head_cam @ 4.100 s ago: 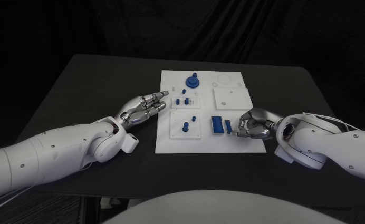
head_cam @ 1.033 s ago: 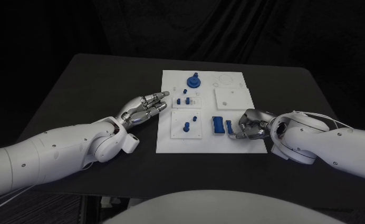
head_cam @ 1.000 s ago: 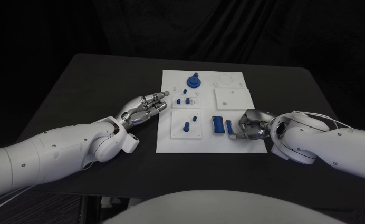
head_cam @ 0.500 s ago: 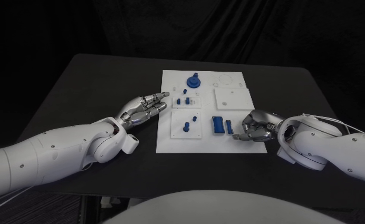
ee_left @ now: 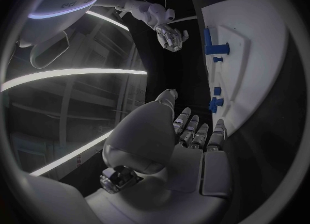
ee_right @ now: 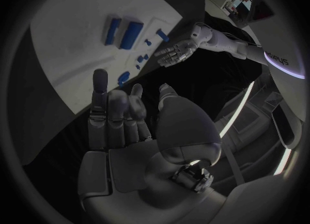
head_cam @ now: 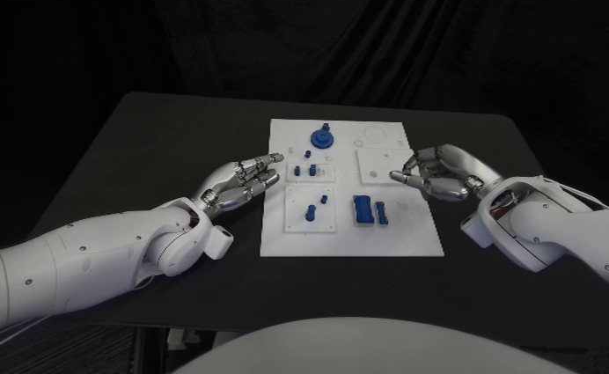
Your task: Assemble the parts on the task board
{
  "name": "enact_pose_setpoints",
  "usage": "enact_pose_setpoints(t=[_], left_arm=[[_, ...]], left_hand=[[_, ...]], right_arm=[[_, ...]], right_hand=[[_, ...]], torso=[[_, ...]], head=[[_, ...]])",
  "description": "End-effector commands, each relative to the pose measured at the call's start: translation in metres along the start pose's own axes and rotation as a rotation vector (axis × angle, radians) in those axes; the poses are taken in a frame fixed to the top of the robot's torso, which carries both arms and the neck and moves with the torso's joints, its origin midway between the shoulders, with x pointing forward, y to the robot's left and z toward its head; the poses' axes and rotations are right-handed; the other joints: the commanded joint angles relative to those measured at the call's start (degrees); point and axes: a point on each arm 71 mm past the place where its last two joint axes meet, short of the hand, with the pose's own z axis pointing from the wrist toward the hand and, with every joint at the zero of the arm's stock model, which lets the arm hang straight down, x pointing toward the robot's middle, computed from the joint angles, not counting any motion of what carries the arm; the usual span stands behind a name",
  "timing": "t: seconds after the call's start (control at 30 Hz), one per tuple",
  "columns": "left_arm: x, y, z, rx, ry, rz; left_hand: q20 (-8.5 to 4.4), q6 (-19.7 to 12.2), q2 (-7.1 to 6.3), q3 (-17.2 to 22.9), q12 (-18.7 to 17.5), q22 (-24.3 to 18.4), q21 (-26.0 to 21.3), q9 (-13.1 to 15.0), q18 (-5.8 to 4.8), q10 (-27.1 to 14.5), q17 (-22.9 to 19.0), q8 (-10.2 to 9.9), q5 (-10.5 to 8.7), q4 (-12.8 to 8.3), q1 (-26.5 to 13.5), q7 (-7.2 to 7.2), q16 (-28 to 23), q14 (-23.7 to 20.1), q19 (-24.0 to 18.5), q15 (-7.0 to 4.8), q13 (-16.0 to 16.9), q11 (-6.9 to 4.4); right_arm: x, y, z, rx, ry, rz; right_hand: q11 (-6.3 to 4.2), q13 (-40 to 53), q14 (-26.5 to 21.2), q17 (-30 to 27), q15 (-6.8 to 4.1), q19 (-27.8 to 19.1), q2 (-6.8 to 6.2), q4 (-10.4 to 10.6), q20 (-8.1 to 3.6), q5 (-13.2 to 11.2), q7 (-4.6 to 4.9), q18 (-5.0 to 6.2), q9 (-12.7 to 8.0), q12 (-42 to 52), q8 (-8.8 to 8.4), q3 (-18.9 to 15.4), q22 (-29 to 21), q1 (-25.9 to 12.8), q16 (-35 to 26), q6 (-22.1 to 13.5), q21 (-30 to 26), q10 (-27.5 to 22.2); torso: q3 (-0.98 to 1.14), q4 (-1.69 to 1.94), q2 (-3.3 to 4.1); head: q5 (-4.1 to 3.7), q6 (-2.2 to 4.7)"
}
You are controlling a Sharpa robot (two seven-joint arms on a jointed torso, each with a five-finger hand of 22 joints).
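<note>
Now the right hand (head_cam: 438,174) has lifted away from the two blue parts (head_cam: 370,209) with loosely curled fingers holding nothing, leaving them lying on the task board (head_cam: 413,242), while the empty left hand (head_cam: 241,179) keeps its fingers extended at the board's edge.

One head camera high, two wrist cameras close

The head view looks down on the task board (head_cam: 352,238); each wrist view, behind its hand, shares that board.

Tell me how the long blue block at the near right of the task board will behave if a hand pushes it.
The long blue block lies flat on the white task board, so it would probably slide, not roll. It looks rigid and small, likely light. The slimmer blue piece just beside it would probably be nudged along.
</note>
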Motion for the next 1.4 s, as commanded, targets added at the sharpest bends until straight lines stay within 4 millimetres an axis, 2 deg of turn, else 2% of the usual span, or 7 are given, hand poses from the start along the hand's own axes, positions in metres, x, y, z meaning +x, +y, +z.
enact_pose_setpoints(t=[0.03, 0.17, 0.2, 0.3, 0.43, 0.73, 1.4], left_arm=[[-0.001, -0.014, 0.0, 0.152, -0.041, 0.037], [-0.003, -0.02, 0.001, 0.179, -0.058, 0.057], [-0.003, -0.021, 0.002, 0.187, -0.061, 0.061], [-0.003, -0.022, 0.003, 0.201, -0.068, 0.07], [-0.003, -0.023, 0.006, 0.214, -0.075, 0.081], [-0.001, -0.022, 0.011, 0.231, -0.081, 0.093], [-0.001, -0.02, 0.013, 0.228, -0.078, 0.093]], left_hand=[[-1.06, 0.03, -0.62, -0.94, 0.16, -0.2, -0.01, -0.04, 1.02, -0.16, -0.17, -0.01, -1.07, 2.3, -0.67, -0.33, -0.18, -0.09, 0.08, -0.87, 0.05, -0.82], [-2.24, -3.43, -0.34, -4.53, -2.0, -0.6, -0.05, -0.41, 1.03, -1.37, -0.19, -1.07, -1.49, 4.54, -4.39, -2.41, -0.21, -0.13, -0.02, -2.16, -0.18, -2.41], [-2.41, -4.3, -0.28, -5.43, -2.32, -0.68, -0.06, -0.5, 1.04, -1.55, -0.19, -1.22, -1.5, 4.55, -5.32, -3.17, -0.21, -0.13, -0.05, -2.42, -0.21, -2.7], [-2.92, -7.7, 0.64, -8.08, -4.05, -1.08, -0.13, -0.83, 1.07, -2.5, -0.19, -1.62, -1.46, 4.62, -8.99, -6.44, -0.21, -0.13, -0.17, -3.2, -0.4, -4.03], [-3.65, -9.39, 1.24, -9.97, -5.94, -1.78, -0.27, -0.97, 1.03, -3.09, -0.19, -1.75, -1.44, 4.51, -11.47, -9.14, -0.21, -0.13, -0.4, -3.69, -0.62, -6.02], [-5.12, -15.69, 1.87, -11.1, -8.63, -2.53, -0.35, -1.57, 0.52, -3.45, -0.19, -2.35, -1.46, 4.45, -11.19, -19.88, -0.21, -0.13, -0.6, -4.18, -0.88, -9.41], [-4.87, -15.8, 2.79, -10.98, -8.38, -2.62, -0.34, -1.56, 0.55, -3.31, -0.19, -2.32, -1.42, 4.39, -10.59, -16.79, -0.21, -0.13, -0.58, -4.09, -0.82, -7.68]], right_arm=[[-0.016, 0.009, 0.002, -0.126, -0.158, 0.149], [-0.018, 0.008, 0.008, -0.164, -0.143, 0.251], [-0.018, 0.008, 0.01, -0.17, -0.134, 0.268], [-0.019, 0.006, 0.012, -0.185, -0.117, 0.298], [-0.02, 0.003, 0.012, -0.204, -0.113, 0.318], [-0.019, -0.002, 0.011, -0.219, -0.113, 0.329], [-0.01, -0.005, 0.01, -0.254, -0.107, 0.335]], right_hand=[[5.84, -17.34, -19.24, -16.09, 6.69, -12.1, 1.58, -0.61, 4.78, 0.19, 4.09, -1.79, -7.57, -22.12, -8.01, -1.94, -7.63, 1.29, -20.69, -6.56, -12.32, -25.31], [14.07, -32.19, -36.2, -28.49, 14.47, -30.55, 3.46, -0.4, 10.32, 0.22, 3.4, -3.99, -19.14, -38.61, -16.78, -5.71, -23.22, 2.32, -38.66, -16.0, -19.75, -40.19], [13.98, -38.51, -38.66, -33.66, 15.15, -33.97, 3.92, 0.38, 12.49, 0.25, 2.85, -2.48, -24.39, -41.35, -18.14, -8.03, -30.67, 3.27, -42.63, -17.61, -19.29, -43.76], [11.85, -47.83, -56.23, -41.17, 14.3, -54.75, 3.63, 0.2, 12.49, 0.29, -1.15, -5.63, -31.68, -48.86, -21.83, -9.86, -53.42, 2.43, -53.35, -25.26, -21.18, -58.18], [9.22, -55.84, -63.89, -44.59, 13.36, -60.55, 3.04, 0.19, 12.75, 0.36, -3.85, -5.85, -37.41, -53.25, -22.63, -9.33, -61.67, 1.8, -57.4, -28.71, -21.92, -62.44], [6.03, -62.6, -68.51, -46.15, 11.84, -62.61, 2.39, 0.19, 12.66, 0.36, -7.42, -5.49, -43.61, -58.68, -24.37, -7.9, -65.25, 2.17, -60.39, -32.37, -22.27, -64.83], [6.0, -64.93, -69.01, -46.26, 12.8, -63.22, 4.8, -2.66, 12.53, 0.34, -7.17, -4.36, -46.91, -57.35, -22.28, -7.25, -66.69, 7.29, -60.43, -33.61, -22.42, -64.56]], torso=[[-0.21, -0.24, -0.84], [-0.28, -0.31, -1.57], [-0.28, -0.31, -1.73], [-0.19, -0.35, -2.55], [-0.06, -0.55, -3.84], [0.1, -1.19, -5.51], [0.38, -1.73, -4.32]], head=[[0.65, -0.01], [0.68, -0.01], [0.56, -0.01], [0.32, -0.01], [0.49, -0.01], [0.72, -0.01], [0.65, -0.01]])
